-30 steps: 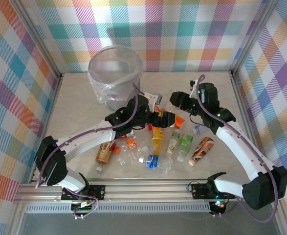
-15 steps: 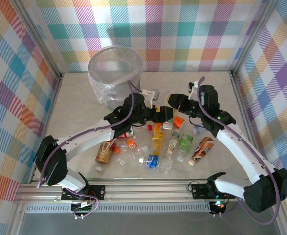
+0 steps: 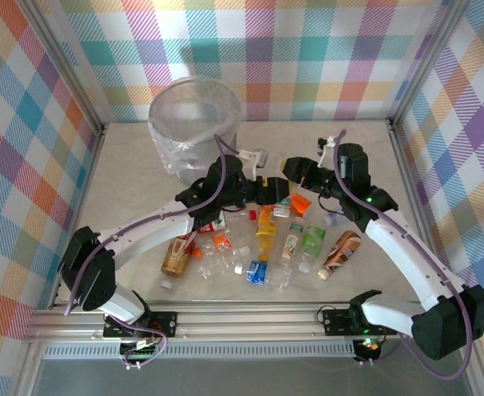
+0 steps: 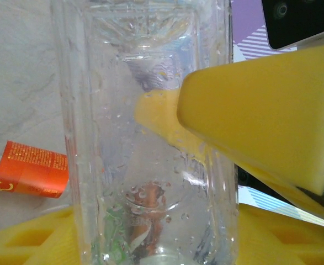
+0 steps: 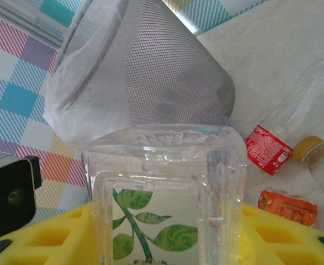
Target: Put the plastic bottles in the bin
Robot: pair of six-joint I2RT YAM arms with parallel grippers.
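The plastic bottles [image 3: 265, 235] mostly lie scattered on the table [image 3: 126, 190] between your two arms, near the front and well apart from the bin [image 3: 167, 140] at the back left. Just behind that pile, your left gripper [image 3: 274, 189] and right gripper [image 3: 295, 172] meet tip to tip. Both are clamped on one clear bottle [image 4: 145, 165] with a green leaf label.

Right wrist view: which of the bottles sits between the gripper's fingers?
The clear bottle with the green leaf label, between the right gripper's yellow fingers; the red-labelled bottle and orange-labelled bottle lie on the table.
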